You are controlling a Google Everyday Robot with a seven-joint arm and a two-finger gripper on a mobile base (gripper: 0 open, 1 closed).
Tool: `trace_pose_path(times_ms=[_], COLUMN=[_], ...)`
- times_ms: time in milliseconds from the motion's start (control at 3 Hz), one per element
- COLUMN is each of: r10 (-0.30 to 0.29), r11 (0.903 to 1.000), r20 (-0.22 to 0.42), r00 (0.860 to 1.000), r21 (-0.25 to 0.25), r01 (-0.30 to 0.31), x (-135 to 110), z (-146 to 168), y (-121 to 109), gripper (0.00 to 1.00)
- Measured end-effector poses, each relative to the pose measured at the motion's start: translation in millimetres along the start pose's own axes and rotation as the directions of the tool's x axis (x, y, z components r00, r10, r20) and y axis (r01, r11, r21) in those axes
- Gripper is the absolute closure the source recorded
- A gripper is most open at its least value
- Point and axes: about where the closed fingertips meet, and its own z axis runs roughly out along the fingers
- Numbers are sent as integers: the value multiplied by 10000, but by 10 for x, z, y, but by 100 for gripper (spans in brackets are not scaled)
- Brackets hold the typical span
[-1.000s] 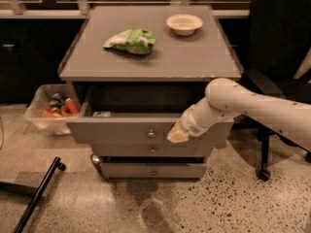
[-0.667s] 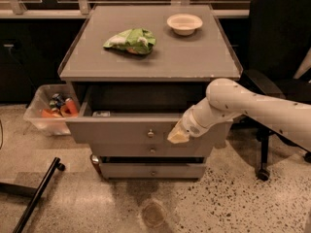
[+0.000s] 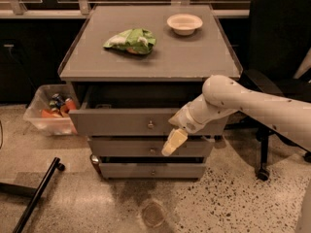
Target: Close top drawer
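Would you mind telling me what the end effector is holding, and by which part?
Nothing visible: the end effector hangs clear of the knob on the top drawer, below and to its right.

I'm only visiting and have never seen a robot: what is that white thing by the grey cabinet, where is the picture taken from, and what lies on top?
The white thing is a robot's arm; its gripper, the pale tip, hangs before the pulled-out top drawer, right of its knob as seen, carrying nothing I can see. One camera looks down at the cabinet's front. On the cabinet top lie a green bag and a bowl.
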Motion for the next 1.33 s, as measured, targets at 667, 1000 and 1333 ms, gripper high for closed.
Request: trace_pose_path(times_ms=[667, 1000, 1333], r10=[-255, -440, -525], r11=[9997, 9988, 9985], r20=[271, 525, 818], r00=[9993, 9976, 9953], r21=[10, -167, -135], r01=[255, 449, 538], x=[-129, -217, -283], z=[41, 140, 186], y=[-103, -125, -175], gripper=[0, 0, 0])
